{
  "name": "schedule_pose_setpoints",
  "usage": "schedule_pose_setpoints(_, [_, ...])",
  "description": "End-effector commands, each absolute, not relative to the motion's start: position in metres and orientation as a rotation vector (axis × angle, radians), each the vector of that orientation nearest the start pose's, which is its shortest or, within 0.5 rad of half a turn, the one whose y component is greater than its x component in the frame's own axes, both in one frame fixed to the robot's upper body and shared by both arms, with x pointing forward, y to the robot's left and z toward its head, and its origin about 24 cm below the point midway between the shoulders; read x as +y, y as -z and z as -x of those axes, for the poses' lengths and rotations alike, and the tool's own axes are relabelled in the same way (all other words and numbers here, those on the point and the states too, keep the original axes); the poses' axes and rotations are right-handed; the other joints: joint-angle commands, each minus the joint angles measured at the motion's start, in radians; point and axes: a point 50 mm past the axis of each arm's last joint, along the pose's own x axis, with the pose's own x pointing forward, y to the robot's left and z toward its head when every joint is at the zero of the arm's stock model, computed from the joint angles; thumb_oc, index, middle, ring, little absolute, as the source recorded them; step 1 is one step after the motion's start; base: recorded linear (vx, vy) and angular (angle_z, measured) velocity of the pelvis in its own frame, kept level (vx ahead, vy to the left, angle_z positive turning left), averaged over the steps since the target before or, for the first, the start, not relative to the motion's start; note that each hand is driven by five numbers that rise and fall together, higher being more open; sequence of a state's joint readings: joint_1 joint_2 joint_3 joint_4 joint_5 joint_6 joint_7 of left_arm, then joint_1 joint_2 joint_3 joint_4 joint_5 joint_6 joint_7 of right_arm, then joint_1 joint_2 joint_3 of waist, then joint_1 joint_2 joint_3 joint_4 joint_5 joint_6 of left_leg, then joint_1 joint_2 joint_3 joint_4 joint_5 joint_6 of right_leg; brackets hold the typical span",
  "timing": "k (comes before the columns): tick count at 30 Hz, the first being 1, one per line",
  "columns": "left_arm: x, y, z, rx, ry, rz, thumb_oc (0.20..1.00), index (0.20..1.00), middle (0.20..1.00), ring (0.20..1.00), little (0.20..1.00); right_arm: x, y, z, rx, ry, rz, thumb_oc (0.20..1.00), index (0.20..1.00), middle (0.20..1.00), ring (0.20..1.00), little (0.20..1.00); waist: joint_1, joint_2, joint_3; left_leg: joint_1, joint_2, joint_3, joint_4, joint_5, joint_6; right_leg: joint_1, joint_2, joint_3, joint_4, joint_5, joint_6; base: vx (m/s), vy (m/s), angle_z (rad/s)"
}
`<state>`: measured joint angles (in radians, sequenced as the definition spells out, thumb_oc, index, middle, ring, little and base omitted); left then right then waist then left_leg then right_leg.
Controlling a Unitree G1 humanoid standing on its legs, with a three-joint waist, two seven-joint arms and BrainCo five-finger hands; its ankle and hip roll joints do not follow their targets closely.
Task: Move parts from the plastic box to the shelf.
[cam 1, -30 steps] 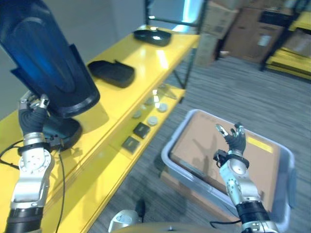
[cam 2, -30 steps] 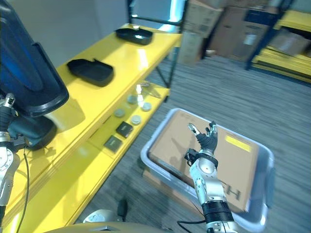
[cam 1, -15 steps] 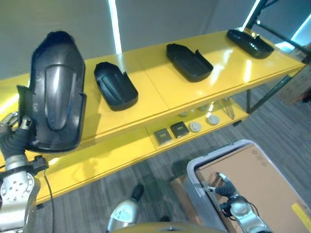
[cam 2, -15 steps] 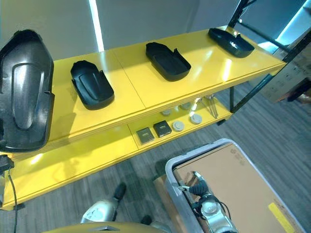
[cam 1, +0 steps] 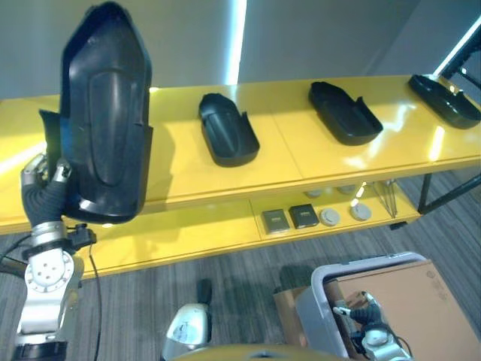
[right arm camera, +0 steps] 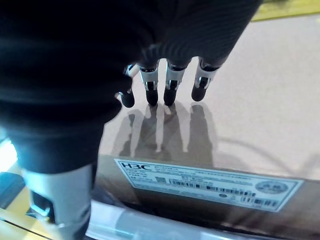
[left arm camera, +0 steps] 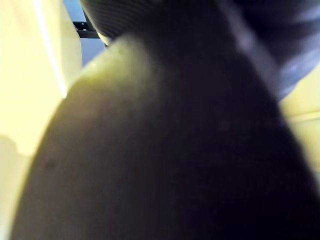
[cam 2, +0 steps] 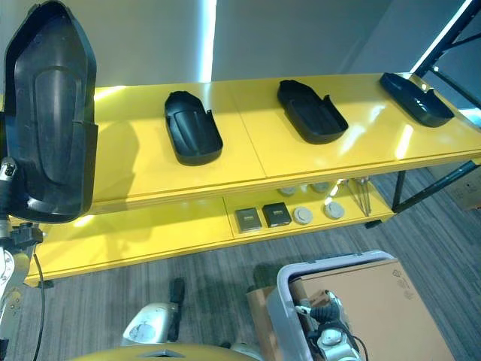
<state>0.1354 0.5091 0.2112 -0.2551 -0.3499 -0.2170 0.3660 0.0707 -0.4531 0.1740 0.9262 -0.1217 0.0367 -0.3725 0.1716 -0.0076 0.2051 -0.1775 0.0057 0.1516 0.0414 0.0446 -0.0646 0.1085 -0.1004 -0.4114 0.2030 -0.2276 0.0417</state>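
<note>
left robot hand (cam 1: pixel 46 197) grips part (cam 1: pixel 105 113) at 9 o'clock over shelf (cam 1: pixel 301 154) | right robot hand (right arm camera: pixel 165 82) spread above box (cam 1: pixel 319 297)

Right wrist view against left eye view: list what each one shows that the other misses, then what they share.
Right wrist view: a white label on the cardboard, with the right hand holding its fingers straight above it. Left eye view: three black parts lying on the yellow shelf, and the left hand gripping a large black cover. Shared: right hand, cardboard, plastic box and yellow shelf.
</note>
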Motion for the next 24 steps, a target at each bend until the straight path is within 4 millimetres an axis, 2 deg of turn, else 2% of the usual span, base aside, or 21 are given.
schedule_pose_setpoints(1, [0.274, -0.169, -0.210, -0.657, -0.474, -0.104, 0.200, 0.200, 0.200, 0.200, 0.200, -0.298, 0.131, -0.084, 1.124, 0.193, 0.890, 1.000, 1.000, 1.000, 1.000, 1.000, -0.011, 0.016, -0.016, 0.011, 0.036, -0.017, 0.003, 0.018, -0.009, -0.012, 0.016, -0.023, -0.043, 0.079, 0.035, 0.17, 0.181, 0.12])
schedule_pose_setpoints(5, [0.275, -0.173, -0.210, -0.673, -0.482, -0.132, 0.200, 0.200, 0.200, 0.200, 0.200, -0.291, 0.136, -0.080, 1.141, 0.136, 0.906, 1.000, 1.000, 1.000, 1.000, 1.000, 0.013, 0.007, -0.037, 0.041, -0.001, -0.035, 0.012, -0.034, 0.026, 0.006, -0.022, -0.025, -0.043, 0.080, 0.062, 0.22, 0.219, -0.27])
schedule_pose_setpoints(8, [0.273, -0.176, -0.213, -0.678, -0.481, -0.161, 0.200, 0.200, 0.200, 0.200, 0.200, -0.285, 0.139, -0.079, 1.150, 0.121, 0.875, 1.000, 1.000, 1.000, 1.000, 1.000, 0.026, 0.001, -0.046, 0.046, -0.025, -0.044, 0.017, -0.049, 0.049, 0.013, -0.044, -0.024, -0.005, 0.061, 0.076, 0.18, 0.172, 0.09])
schedule_pose_setpoints(9, [0.274, -0.178, -0.215, -0.672, -0.484, -0.173, 0.200, 0.200, 0.200, 0.200, 0.200, -0.282, 0.141, -0.079, 1.154, 0.120, 0.848, 1.000, 1.000, 1.000, 1.000, 1.000, 0.028, -0.001, -0.047, 0.049, -0.042, -0.048, 0.018, -0.056, 0.068, 0.005, -0.064, -0.015, 0.051, 0.066, 0.094, 0.24, 0.294, 0.31])
schedule_pose_setpoints(10, [0.275, -0.179, -0.219, -0.657, -0.486, -0.186, 0.200, 0.200, 0.200, 0.200, 0.200, -0.277, 0.143, -0.078, 1.157, 0.128, 0.824, 1.000, 1.000, 1.000, 1.000, 1.000, 0.021, 0.000, -0.046, 0.058, -0.069, -0.050, 0.016, -0.064, 0.097, -0.032, -0.105, 0.008, 0.179, 0.112, 0.125, 0.25, 0.359, 0.25])
schedule_pose_setpoints(11, [0.275, -0.179, -0.222, -0.645, -0.488, -0.193, 0.200, 0.200, 0.200, 0.200, 0.200, -0.276, 0.144, -0.077, 1.163, 0.139, 0.794, 1.000, 1.000, 1.000, 1.000, 1.000, 0.012, 0.007, -0.041, 0.070, -0.085, -0.053, 0.013, -0.072, 0.116, -0.069, -0.132, 0.029, 0.290, 0.158, 0.137, 0.18, 0.299, 0.16])
schedule_pose_setpoints(13, [0.276, -0.178, -0.225, -0.631, -0.497, -0.198, 0.200, 0.200, 0.200, 0.200, 0.200, -0.274, 0.144, -0.077, 1.160, 0.136, 0.762, 1.000, 1.000, 1.000, 1.000, 1.000, 0.007, 0.007, -0.036, 0.076, -0.103, -0.052, 0.010, -0.079, 0.131, -0.103, -0.154, 0.049, 0.354, 0.178, 0.148, 0.13, 0.206, 0.47])
schedule_pose_setpoints(14, [0.276, -0.176, -0.227, -0.623, -0.498, -0.198, 0.200, 0.200, 0.200, 0.200, 0.200, -0.273, 0.145, -0.078, 1.156, 0.125, 0.757, 1.000, 1.000, 1.000, 1.000, 1.000, -0.012, 0.021, -0.027, 0.096, -0.114, -0.064, 0.004, -0.086, 0.148, -0.164, -0.151, 0.105, 0.495, 0.204, 0.146, 0.15, 0.224, 0.67])
schedule_pose_setpoints(15, [0.274, -0.174, -0.232, -0.608, -0.502, -0.192, 0.200, 0.200, 0.200, 0.200, 0.200, -0.270, 0.145, -0.082, 1.132, 0.074, 0.779, 1.000, 1.000, 1.000, 1.000, 1.000, -0.044, 0.043, -0.006, 0.133, -0.122, -0.085, -0.014, -0.090, 0.158, -0.272, -0.117, 0.161, 0.582, 0.218, 0.135, 0.10, 0.161, 0.52])
schedule_pose_setpoints(16, [0.274, -0.174, -0.233, -0.605, -0.503, -0.191, 0.200, 0.200, 0.200, 0.200, 0.200, -0.269, 0.145, -0.082, 1.129, 0.067, 0.781, 1.000, 1.000, 1.000, 1.000, 1.000, -0.049, 0.046, -0.003, 0.137, -0.122, -0.089, -0.016, -0.090, 0.158, -0.282, -0.112, 0.166, 0.584, 0.219, 0.134, 0.04, 0.000, 0.51])
schedule_pose_setpoints(17, [0.271, -0.173, -0.236, -0.601, -0.493, -0.184, 0.200, 0.200, 0.200, 0.200, 0.200, -0.269, 0.145, -0.084, 1.118, 0.069, 0.766, 1.000, 1.000, 1.000, 1.000, 1.000, -0.071, 0.053, 0.013, 0.150, -0.114, -0.100, -0.026, -0.073, 0.153, -0.331, -0.061, 0.175, 0.498, 0.246, 0.112, -0.01, -0.074, 0.60])
schedule_pose_setpoints(18, [0.270, -0.173, -0.237, -0.601, -0.492, -0.184, 0.200, 0.200, 0.200, 0.200, 0.200, -0.268, 0.145, -0.085, 1.116, 0.069, 0.765, 1.000, 1.000, 1.000, 1.000, 1.000, -0.074, 0.055, 0.016, 0.154, -0.112, -0.104, -0.029, -0.073, 0.151, -0.330, -0.054, 0.175, 0.486, 0.248, 0.112, 0.06, -0.193, 0.93])
schedule_pose_setpoints(19, [0.265, -0.172, -0.240, -0.594, -0.474, -0.184, 0.200, 0.200, 0.200, 0.200, 0.200, -0.268, 0.145, -0.087, 1.110, 0.076, 0.748, 1.000, 1.000, 1.000, 1.000, 1.000, -0.098, 0.047, 0.032, 0.175, -0.117, -0.140, -0.038, -0.076, 0.141, -0.330, -0.001, 0.198, 0.350, 0.241, 0.109, 0.14, -0.210, 0.94])
schedule_pose_setpoints(20, [0.262, -0.172, -0.243, -0.593, -0.462, -0.182, 0.200, 0.200, 0.200, 0.200, 0.200, -0.269, 0.144, -0.089, 1.107, 0.086, 0.730, 1.000, 1.000, 1.000, 1.000, 1.000, -0.112, 0.039, 0.037, 0.181, -0.124, -0.166, -0.042, -0.075, 0.133, -0.320, 0.031, 0.214, 0.225, 0.245, 0.108, 0.19, -0.255, 0.95])
schedule_pose_setpoints(22, [0.257, -0.168, -0.243, -0.584, -0.436, -0.171, 0.200, 0.200, 0.200, 0.200, 0.200, -0.269, 0.145, -0.088, 1.107, 0.110, 0.706, 1.000, 1.000, 1.000, 1.000, 1.000, -0.141, 0.026, 0.043, 0.203, -0.139, -0.214, -0.034, -0.088, 0.133, -0.317, 0.084, 0.273, 0.103, 0.279, 0.110, 0.17, -0.181, 1.12])
schedule_pose_setpoints(24, [0.257, -0.166, -0.238, -0.577, -0.436, -0.177, 0.200, 0.200, 0.200, 0.200, 0.200, -0.269, 0.144, -0.091, 1.101, 0.112, 0.690, 1.000, 1.000, 1.000, 1.000, 1.000, -0.127, 0.014, 0.023, 0.204, -0.139, -0.229, -0.052, -0.069, 0.119, -0.256, 0.090, 0.251, 0.001, 0.259, 0.090, 0.14, -0.176, 0.98])
